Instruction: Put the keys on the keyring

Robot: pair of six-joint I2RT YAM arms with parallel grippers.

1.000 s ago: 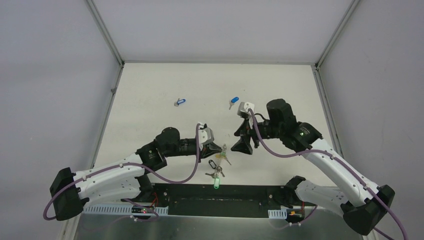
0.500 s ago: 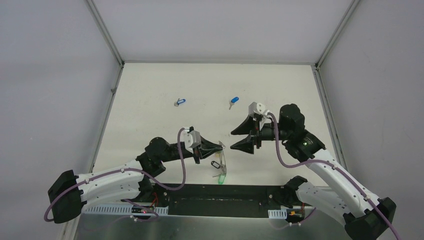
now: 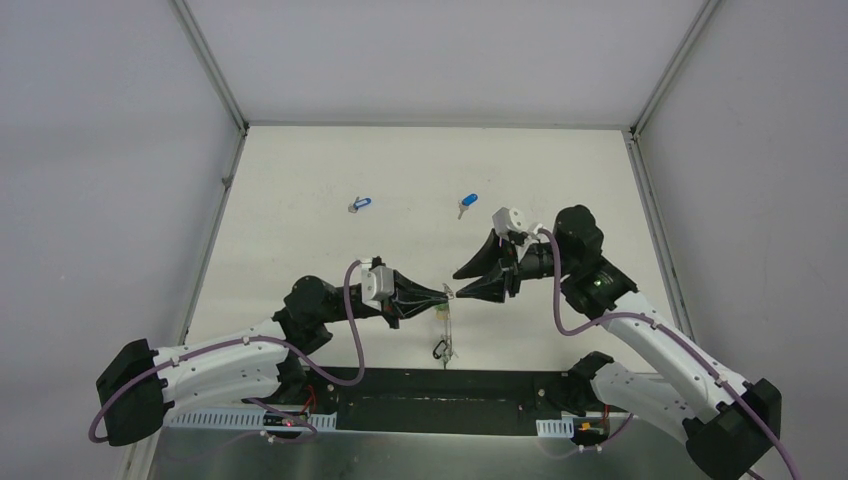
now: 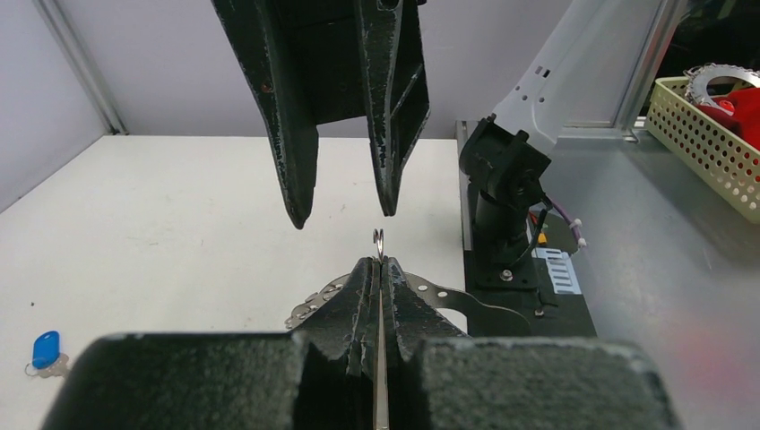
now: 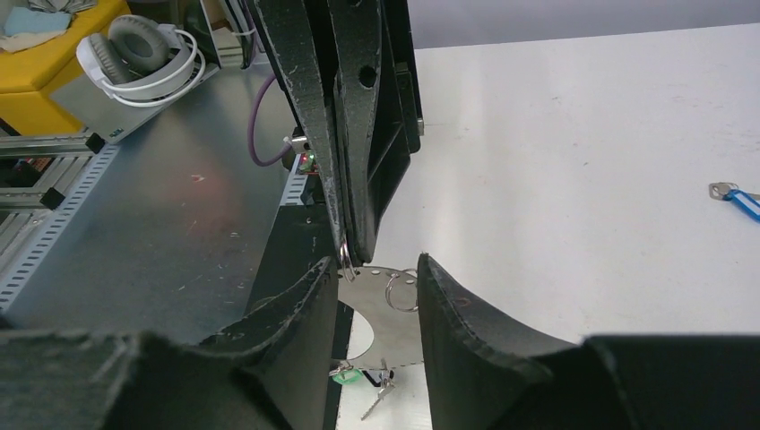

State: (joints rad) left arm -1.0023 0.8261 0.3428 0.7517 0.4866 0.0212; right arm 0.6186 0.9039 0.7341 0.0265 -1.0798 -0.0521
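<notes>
Currently the keyring [image 5: 387,327] is off the worktop [image 3: 300,200], hanging edge-down near the front edge between the two arms. It shows as a thin metal piece with small holes along its rim. The left gripper [image 3: 443,292] has its jaws clenched on the upper rim.

Done so far, as far as visible:
- A green-tagged key [image 5: 345,374] dangles from the lower rim, with at least one bare metal key beside it; the exact count cannot be told.
- A small split ring [image 5: 401,291] sits in one rim hole with no key visible on it.

Left to do:
- One blue-tagged key [image 3: 360,204] and another blue-tagged key [image 3: 466,203] lie loose on the far part of the worktop, well apart from the keyring and from each other.
- Neither is on the keyring nor in a gripper.

The right gripper [image 3: 460,284] points at the left one, tip to tip. Its jaws stand apart, just short of the keyring and the left jaws' tips, and grasp nothing.

Judgement: task partly done, with two keys outstanding. The right arm looks placed to take or steady the keyring rather than to fetch a key, so the blue keys come after this.
</notes>
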